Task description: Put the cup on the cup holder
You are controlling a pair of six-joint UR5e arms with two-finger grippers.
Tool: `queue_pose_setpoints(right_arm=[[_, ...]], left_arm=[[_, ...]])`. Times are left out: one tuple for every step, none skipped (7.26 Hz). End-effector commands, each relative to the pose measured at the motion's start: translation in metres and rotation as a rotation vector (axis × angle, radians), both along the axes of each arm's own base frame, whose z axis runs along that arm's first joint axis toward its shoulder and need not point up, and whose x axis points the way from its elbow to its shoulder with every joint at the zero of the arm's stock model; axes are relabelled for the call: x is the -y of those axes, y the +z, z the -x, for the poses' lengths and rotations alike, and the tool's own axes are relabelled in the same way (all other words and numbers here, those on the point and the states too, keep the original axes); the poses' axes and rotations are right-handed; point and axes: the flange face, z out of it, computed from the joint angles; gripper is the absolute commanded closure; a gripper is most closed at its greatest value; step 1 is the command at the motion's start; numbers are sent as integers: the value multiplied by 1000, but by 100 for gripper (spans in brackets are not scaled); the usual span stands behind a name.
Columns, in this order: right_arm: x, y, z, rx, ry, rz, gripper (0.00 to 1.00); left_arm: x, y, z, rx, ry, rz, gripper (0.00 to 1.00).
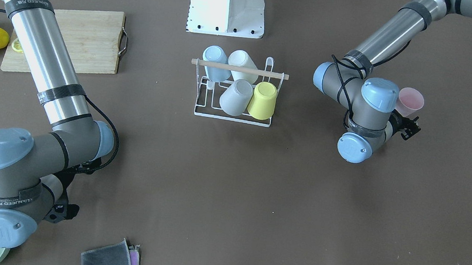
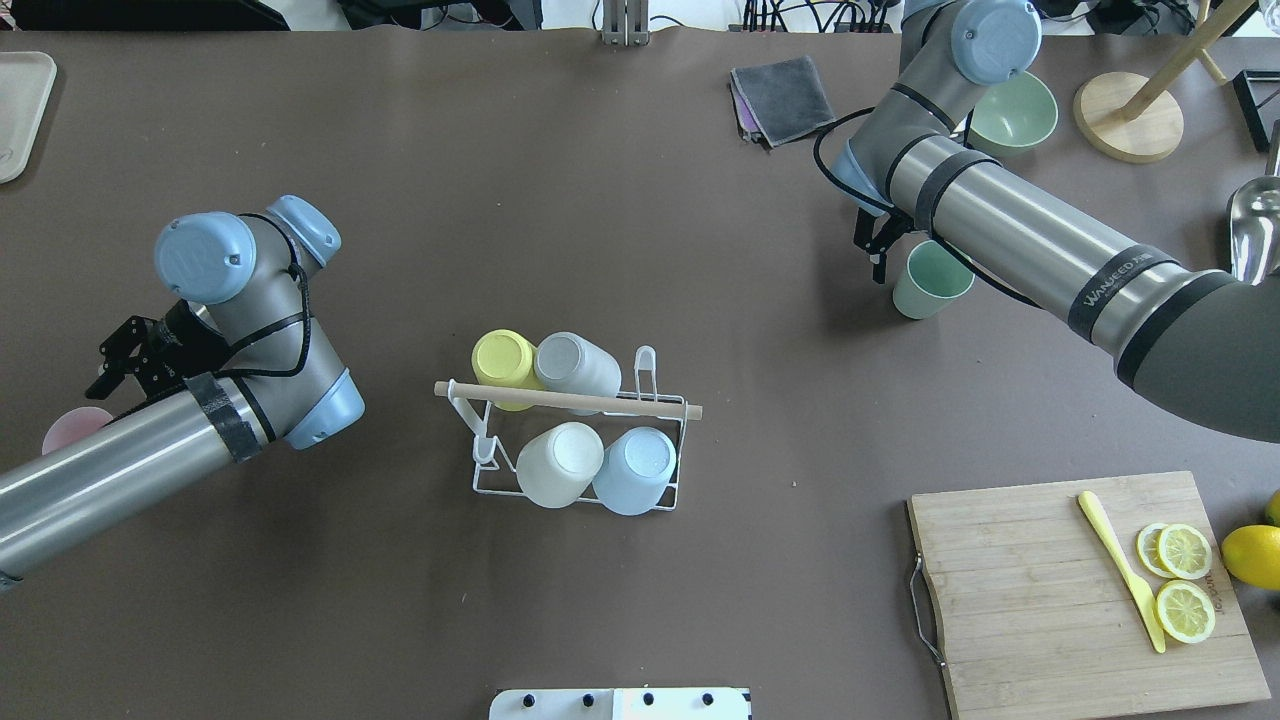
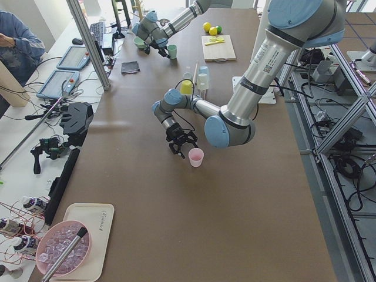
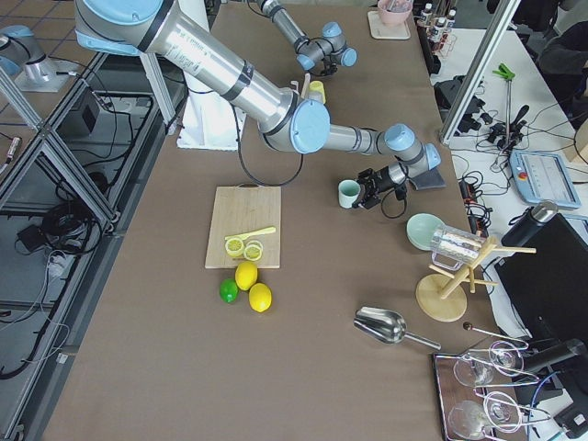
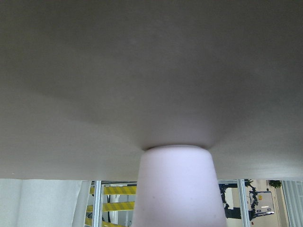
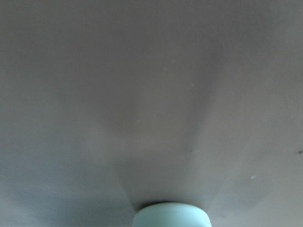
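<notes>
The white wire cup holder (image 2: 480,478) with a wooden rod (image 2: 568,400) stands mid-table and also shows in the front view (image 1: 199,102). It holds a yellow (image 2: 505,355), a grey (image 2: 578,365), a white (image 2: 558,463) and a light blue cup (image 2: 637,470), all upside down. A pink cup (image 2: 75,428) stands on the table at the left, also in the front view (image 1: 410,101) and the left wrist view (image 5: 177,184). My left gripper (image 2: 122,352) is open beside it, apart from it. A green cup (image 2: 930,280) stands at the far right and shows in the right wrist view (image 6: 171,215). My right gripper (image 2: 878,250) is open next to it.
A wooden cutting board (image 2: 1040,600) with lemon slices (image 2: 1183,580) and a yellow knife (image 2: 1120,570) lies at the near right, a lemon (image 2: 1250,555) beside it. A green bowl (image 2: 1015,112), a grey cloth (image 2: 785,95), a wooden stand (image 2: 1130,118) and a metal scoop (image 2: 1255,230) sit at the far right.
</notes>
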Motion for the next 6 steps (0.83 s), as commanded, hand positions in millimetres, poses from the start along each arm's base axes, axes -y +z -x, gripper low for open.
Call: queue_pose_setpoints(right_arm=[[-6, 2, 4, -14, -9, 20, 0], [-10, 4, 9, -17, -19, 20, 1], [-11, 4, 10, -17, -20, 20, 9], [-11, 4, 10, -21, -25, 16, 38], [-11, 5, 9, -25, -28, 15, 82], [-10, 4, 8, -30, -26, 21, 100]], left_arm=[[-3, 5, 2, 16, 14, 0, 7], [-7, 9, 5, 27, 15, 9, 7], [-9, 9, 6, 35, 12, 21, 8], [-10, 9, 6, 36, 5, 28, 10], [-13, 16, 9, 44, -1, 44, 11], [-17, 23, 11, 43, -13, 62, 11]])
